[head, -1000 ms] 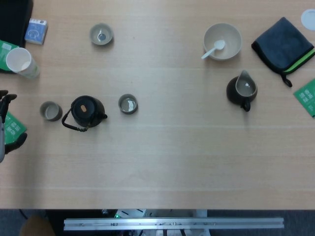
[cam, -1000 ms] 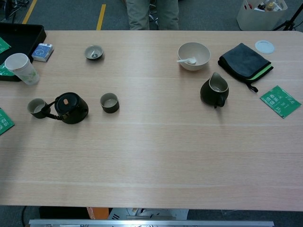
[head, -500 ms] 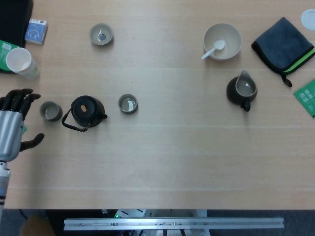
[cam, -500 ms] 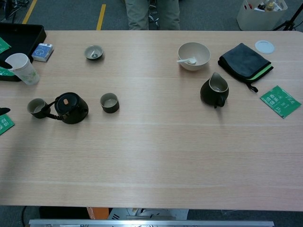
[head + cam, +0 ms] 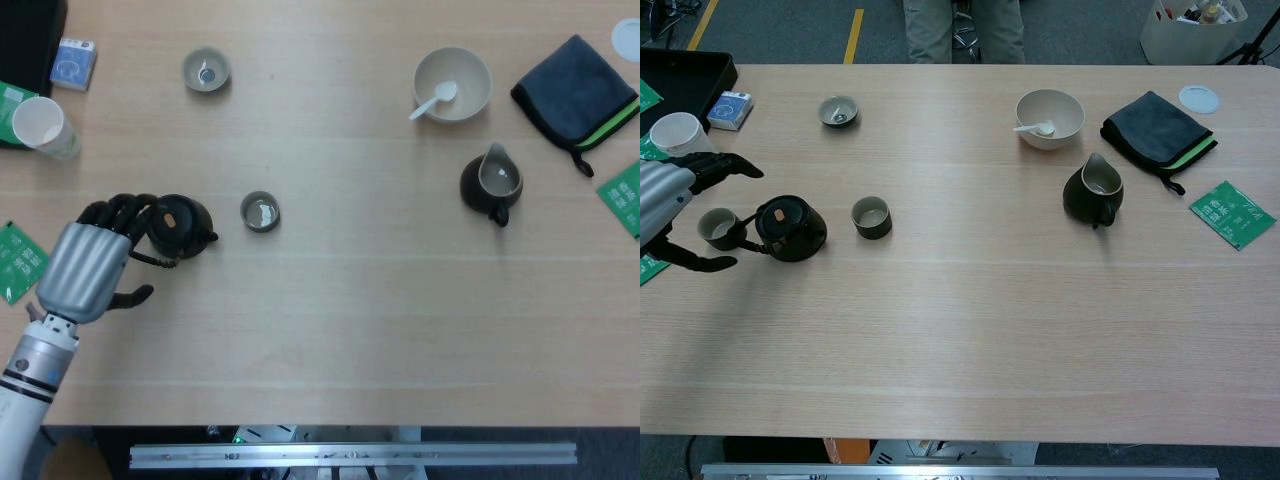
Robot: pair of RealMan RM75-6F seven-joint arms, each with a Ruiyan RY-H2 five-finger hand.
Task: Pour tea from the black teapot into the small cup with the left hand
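Teapot: black teapot stands on the table at the left side, upright, its handle to the near left; nobody holds it yet.
Left hand: left hand is open, fingers spread and a little curved, thumb out to the near side. In the head view its fingertips reach over the handle side of the teapot; in the chest view the hand is just left of it. If it already touches the handle I cannot tell.
Right hand: not visible in either view.
Cups: one small cup is just left of the teapot, close to the hand; another small cup stands near the spout, to the right.
Progress: nothing is poured and nothing is lifted. Gripping the handle, lifting, tilting over a cup and putting back are all left, by my judgement.
Change: half a second ago the hand was at the left edge of the table, apart from the teapot; now it has come right to it. Teapot and cups have not moved.
Farther: dark pitcher, bowl with spoon and folded cloth are at the far right.
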